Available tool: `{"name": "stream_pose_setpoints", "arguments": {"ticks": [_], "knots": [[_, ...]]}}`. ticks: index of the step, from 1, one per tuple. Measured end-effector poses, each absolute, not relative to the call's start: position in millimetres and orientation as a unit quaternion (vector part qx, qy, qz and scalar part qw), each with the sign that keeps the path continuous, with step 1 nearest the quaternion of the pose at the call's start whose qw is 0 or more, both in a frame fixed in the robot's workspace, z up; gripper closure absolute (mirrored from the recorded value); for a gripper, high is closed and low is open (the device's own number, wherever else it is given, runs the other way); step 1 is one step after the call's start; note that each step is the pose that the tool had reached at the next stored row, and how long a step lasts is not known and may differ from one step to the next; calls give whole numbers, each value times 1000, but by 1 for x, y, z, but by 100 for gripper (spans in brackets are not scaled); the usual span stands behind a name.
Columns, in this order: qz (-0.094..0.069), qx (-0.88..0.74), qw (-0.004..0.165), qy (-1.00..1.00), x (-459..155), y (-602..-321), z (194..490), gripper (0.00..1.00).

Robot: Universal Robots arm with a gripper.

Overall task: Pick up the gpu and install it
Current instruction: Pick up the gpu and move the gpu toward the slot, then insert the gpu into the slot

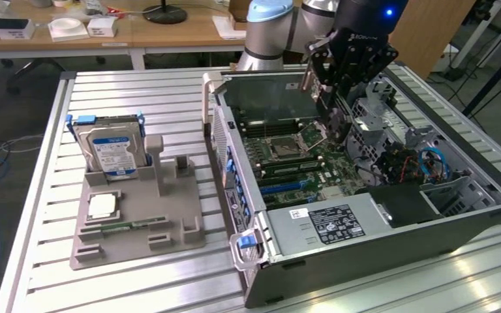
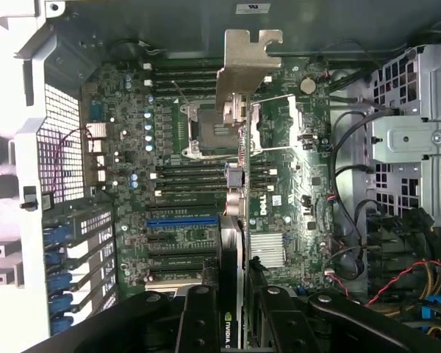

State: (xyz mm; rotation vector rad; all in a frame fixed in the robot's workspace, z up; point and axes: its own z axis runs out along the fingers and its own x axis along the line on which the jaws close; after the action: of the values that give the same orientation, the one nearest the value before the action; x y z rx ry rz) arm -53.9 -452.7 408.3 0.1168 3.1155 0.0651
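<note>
My gripper (image 1: pixel 331 98) hangs over the open computer case (image 1: pixel 320 261), shut on the gpu (image 1: pixel 333 127). The card hangs on edge just above the motherboard (image 1: pixel 294 163). In the wrist view the gpu (image 2: pixel 239 220) is edge-on, running from between my black fingers (image 2: pixel 198 320) up to its pale metal bracket (image 2: pixel 246 66). The gripper (image 2: pixel 235 301) clamps the card's dark body on both sides. Under the card lie the processor socket (image 2: pixel 206 129) and the motherboard (image 2: pixel 294 198). The blue expansion slot (image 2: pixel 180 220) sits to one side of the card's edge.
Beside the case on the exterior view's left, a grey fixture tray (image 1: pixel 172 235) holds an upright silver hard drive (image 1: pixel 111 153), a processor chip (image 1: pixel 102 206) and a green memory stick (image 1: pixel 130 226). Inside the case are the power supply (image 1: pixel 329 225), drive cages (image 1: pixel 390 124) and loose cables (image 2: pixel 397 287).
</note>
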Motion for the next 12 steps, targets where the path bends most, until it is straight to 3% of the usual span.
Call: {"name": "stream_pose_setpoints", "arguments": {"ticks": [12], "knots": [[21,35,12,999,-53,-453,408,74]]}}
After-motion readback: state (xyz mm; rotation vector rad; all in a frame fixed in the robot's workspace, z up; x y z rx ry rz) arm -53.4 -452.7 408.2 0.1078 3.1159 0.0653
